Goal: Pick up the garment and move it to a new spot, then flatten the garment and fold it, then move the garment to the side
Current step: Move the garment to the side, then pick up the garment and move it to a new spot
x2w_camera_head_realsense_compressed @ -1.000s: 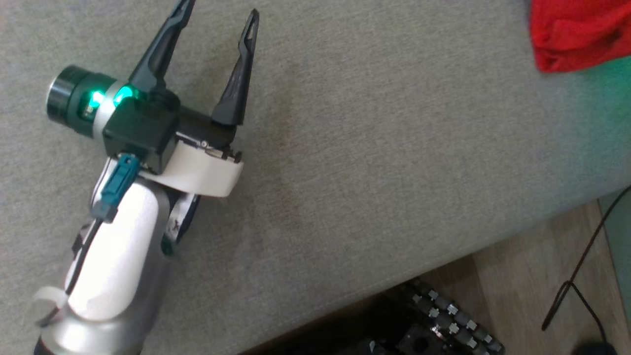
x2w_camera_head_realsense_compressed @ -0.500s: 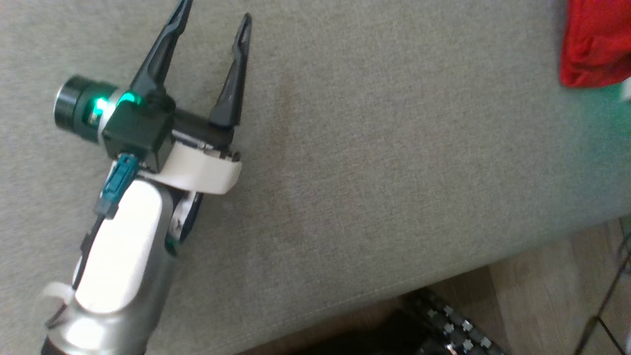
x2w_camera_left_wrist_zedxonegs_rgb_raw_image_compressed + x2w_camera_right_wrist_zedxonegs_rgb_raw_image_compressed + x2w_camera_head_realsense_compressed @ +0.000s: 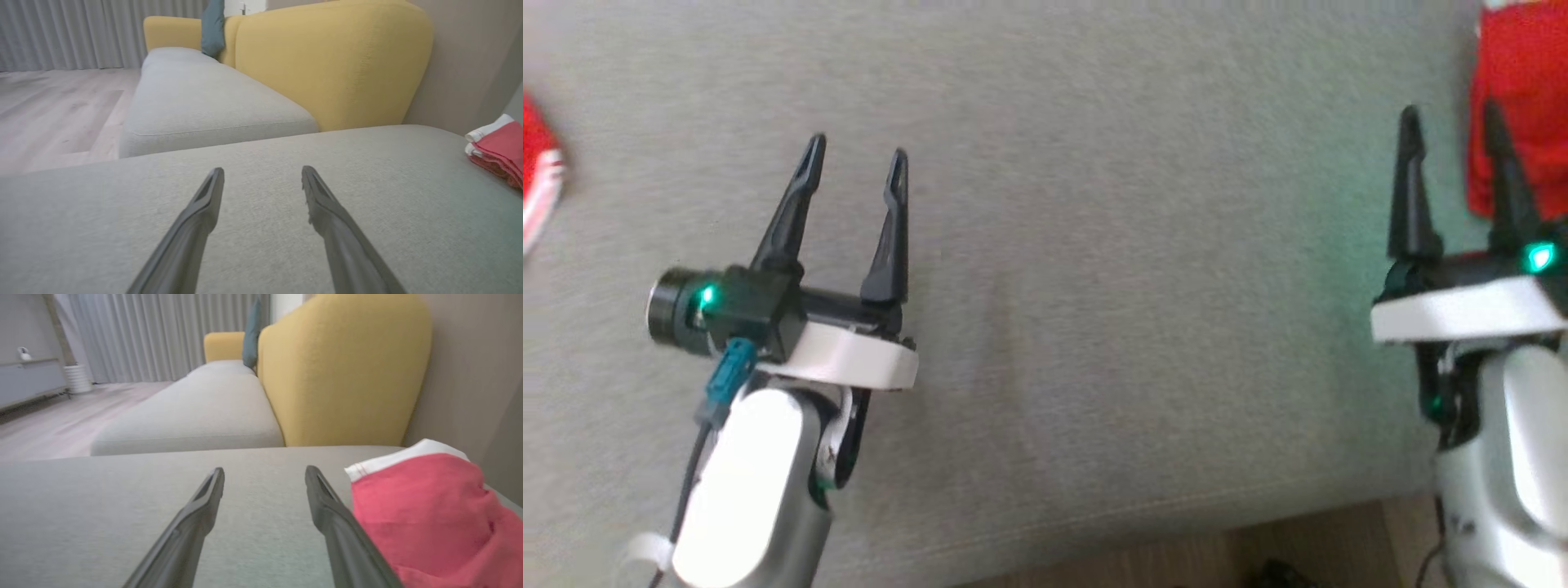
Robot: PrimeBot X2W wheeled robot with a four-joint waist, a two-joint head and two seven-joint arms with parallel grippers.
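Garment lies just ahead-right of the right pincer, far from the left pincer; both pincers gape, empty.

Garment: one of two red-and-white items in view, red cloth with a white band along one edge. State: folded and layered, not spread flat, with soft creases across its upper face. In the right wrist view it is a folded packet, the white hem uppermost at its far side. In the left wrist view it looks like stacked folds with white edges facing left. Location: lying on the grey cushion, at the far right of the head view, partly cut off by the frame edge. Held by nothing.
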